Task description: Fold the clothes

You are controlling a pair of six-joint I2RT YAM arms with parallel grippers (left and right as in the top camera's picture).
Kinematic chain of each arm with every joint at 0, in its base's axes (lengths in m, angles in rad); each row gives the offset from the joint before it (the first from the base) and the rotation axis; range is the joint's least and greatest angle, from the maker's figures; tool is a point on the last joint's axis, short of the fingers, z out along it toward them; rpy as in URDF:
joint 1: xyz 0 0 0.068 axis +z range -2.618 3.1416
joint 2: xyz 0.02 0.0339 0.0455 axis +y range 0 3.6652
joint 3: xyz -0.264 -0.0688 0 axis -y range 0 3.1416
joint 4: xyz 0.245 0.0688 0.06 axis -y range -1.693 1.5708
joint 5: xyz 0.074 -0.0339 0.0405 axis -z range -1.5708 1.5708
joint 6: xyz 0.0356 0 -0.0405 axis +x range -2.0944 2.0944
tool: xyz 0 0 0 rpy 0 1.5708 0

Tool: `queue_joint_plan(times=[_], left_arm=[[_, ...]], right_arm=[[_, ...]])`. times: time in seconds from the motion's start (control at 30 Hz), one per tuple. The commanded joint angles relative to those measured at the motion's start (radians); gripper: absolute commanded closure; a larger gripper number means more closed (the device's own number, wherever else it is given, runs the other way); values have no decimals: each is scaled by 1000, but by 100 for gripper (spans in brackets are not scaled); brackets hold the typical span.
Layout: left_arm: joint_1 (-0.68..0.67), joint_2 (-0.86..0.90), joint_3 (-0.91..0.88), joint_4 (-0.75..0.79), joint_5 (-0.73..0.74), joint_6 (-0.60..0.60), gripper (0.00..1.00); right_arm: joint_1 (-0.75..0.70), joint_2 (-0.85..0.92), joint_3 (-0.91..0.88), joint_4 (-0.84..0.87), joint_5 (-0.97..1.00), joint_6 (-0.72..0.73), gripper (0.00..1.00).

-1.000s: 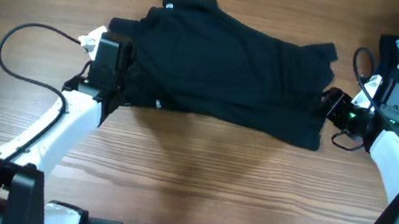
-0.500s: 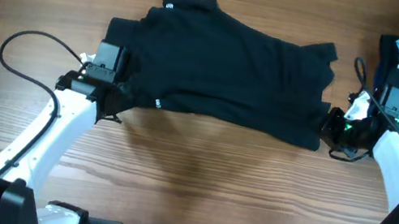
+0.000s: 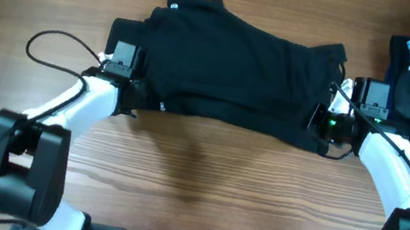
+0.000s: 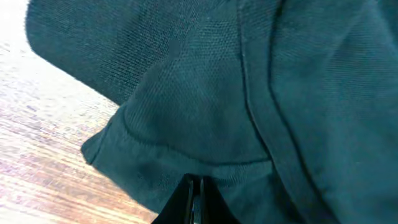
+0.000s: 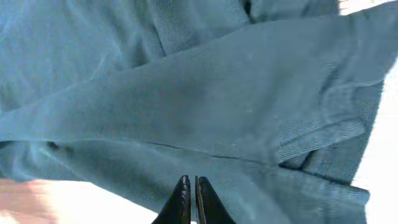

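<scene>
While the black T-shirt lies spread across the far middle of the worktop, I'm parked at its two ends: left jaws at the left edge, right jaws at the right edge. I judge that's so I can take both ends for one fold. The overhead view gives the layout but hides my tips. Each wrist view shows a pair pressed together over cloth. I can't tell whether fabric is caught between.
</scene>
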Motion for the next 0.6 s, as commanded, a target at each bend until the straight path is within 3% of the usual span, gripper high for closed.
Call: queue_joint_plan(times=[0.0,0.37,0.57], left_arm=[[8,47,10,11,-46,1,96],[8,66,10,29,-142,2,96],[8,67,10,31,-248,2,96]], right_arm=[[3,32,-8,23,50,3,96],[3,103,-66,42,55,55,96],[3,103,-66,-34,230,134,96]])
